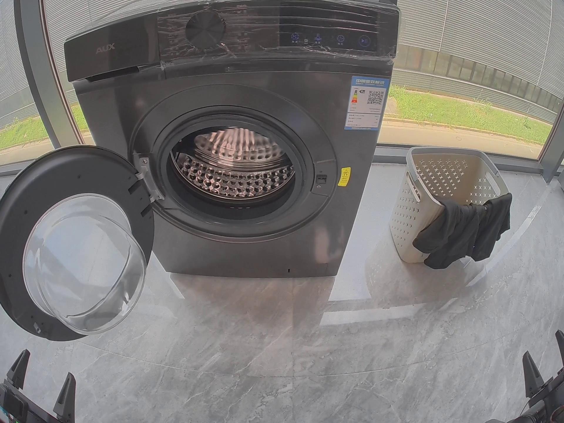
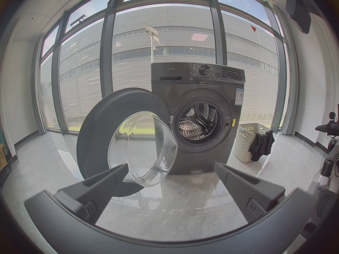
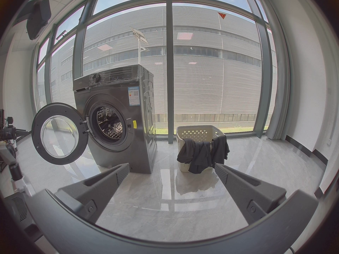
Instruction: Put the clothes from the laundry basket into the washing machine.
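One blue label [image 1: 367, 103] on washing machine [image 1: 258, 83], yellow sticker [image 1: 344, 176]

Dark clothes [image 1: 464, 233] draped over white laundry basket [image 1: 404, 218] rim, just R of grey washing machine [image 1: 329, 113] (door [image 1: 64, 186] open).

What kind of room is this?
Probably a laundry spot in a big modern building: a washing machine, a laundry basket with dark clothes draped over its rim, and tall windows behind.

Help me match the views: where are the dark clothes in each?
Head view: dark clothes at right, draped over the laundry basket rim.
Left wrist view: dark clothes on that basket, beside the washing machine.
Right wrist view: dark clothes on the basket's near rim.
Shared landmark: the open door.
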